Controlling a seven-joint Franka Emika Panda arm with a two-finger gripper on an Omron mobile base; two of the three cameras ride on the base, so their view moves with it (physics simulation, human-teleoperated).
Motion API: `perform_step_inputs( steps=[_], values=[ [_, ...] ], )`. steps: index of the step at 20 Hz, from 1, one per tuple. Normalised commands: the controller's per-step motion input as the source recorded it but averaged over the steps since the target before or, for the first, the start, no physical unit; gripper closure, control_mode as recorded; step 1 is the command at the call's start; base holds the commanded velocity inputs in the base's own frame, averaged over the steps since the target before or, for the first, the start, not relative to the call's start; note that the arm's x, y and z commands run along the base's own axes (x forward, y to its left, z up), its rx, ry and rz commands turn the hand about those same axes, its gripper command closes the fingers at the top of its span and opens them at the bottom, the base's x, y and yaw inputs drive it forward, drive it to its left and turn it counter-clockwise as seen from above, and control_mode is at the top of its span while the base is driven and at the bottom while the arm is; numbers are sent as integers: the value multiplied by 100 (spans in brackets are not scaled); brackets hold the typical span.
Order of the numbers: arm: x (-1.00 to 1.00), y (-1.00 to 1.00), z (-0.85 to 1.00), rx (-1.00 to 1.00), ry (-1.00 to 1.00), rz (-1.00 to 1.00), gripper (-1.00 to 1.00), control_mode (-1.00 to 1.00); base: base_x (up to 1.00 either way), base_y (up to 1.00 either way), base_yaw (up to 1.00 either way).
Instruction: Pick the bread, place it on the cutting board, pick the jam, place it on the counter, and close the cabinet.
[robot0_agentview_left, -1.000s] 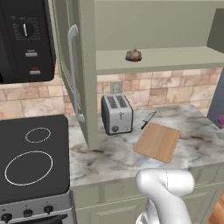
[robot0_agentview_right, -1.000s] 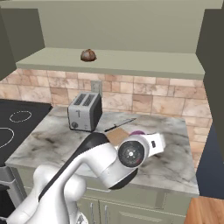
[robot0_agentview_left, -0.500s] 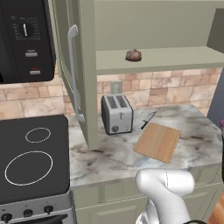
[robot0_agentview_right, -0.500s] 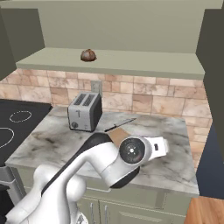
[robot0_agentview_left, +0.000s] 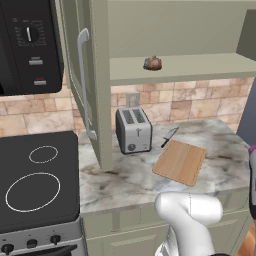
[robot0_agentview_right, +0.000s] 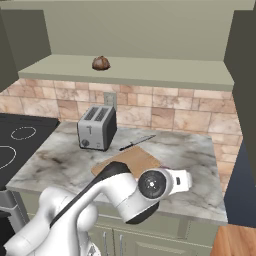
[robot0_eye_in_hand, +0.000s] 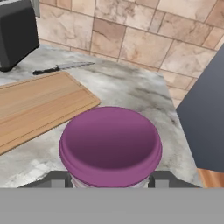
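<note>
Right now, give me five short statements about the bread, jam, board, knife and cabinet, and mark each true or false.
1. The bread lies on the cutting board. False: it sits on the cabinet shelf, and the board is bare.
2. The jam sits between the tool's fingers. True.
3. The cabinet door is shut. False: it stands open.
4. A knife lies on the counter between the toaster and the board. True.
5. The jam's lid is green. False: it is purple.
</note>
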Motion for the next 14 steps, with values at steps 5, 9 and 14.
perform_step_inputs(
  steps=[5, 9, 14],
  values=[
    [5, -10, -28, 4, 0, -4, 100, -100, 0, 0, 0],
    [13, -15, -13, 2, 1, -3, 100, -100, 0, 0, 0],
    [29, -13, -19, 0, 0, -3, 100, -100, 0, 0, 0]
  ],
)
